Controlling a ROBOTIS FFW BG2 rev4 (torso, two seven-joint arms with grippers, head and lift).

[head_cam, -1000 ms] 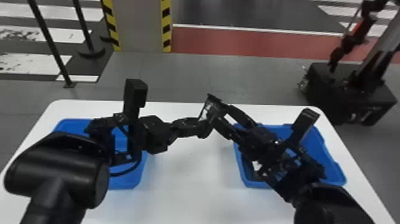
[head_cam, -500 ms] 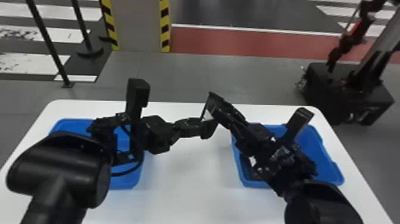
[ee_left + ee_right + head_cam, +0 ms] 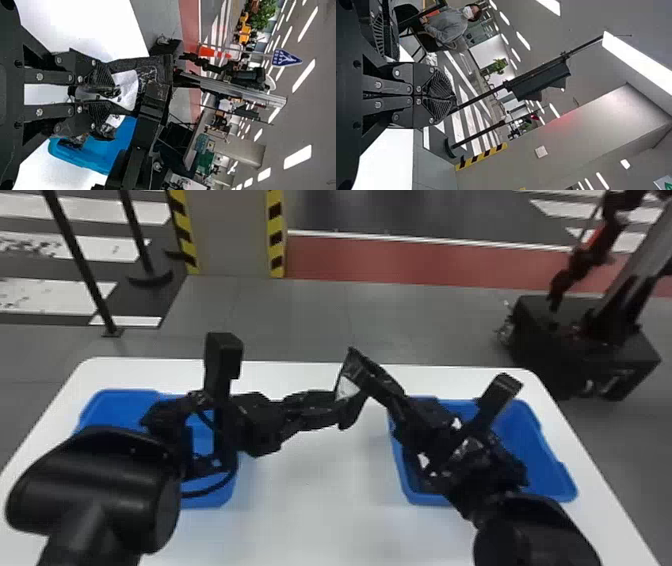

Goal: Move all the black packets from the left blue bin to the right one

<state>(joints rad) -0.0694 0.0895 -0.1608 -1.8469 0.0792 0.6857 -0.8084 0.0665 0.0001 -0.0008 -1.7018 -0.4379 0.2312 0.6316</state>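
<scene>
Left gripper: letting go of a black packet between its fingers, pointing toward 3 o'clock in the head view
Black packet: out at the left fingertips, just beside the other gripper; white patch on it, any print too small to tell
Right gripper: pressed together, angled up between 10 and 11 o'clock
Arms: meeting above the table, wrists bent inward
Right blue bin: at 3 o'clock on the table, holding dark packets with white patches
Left blue bin: at 9 o'clock, partly hidden under the arm
Blue sign: well apart in the room, marked in white
</scene>
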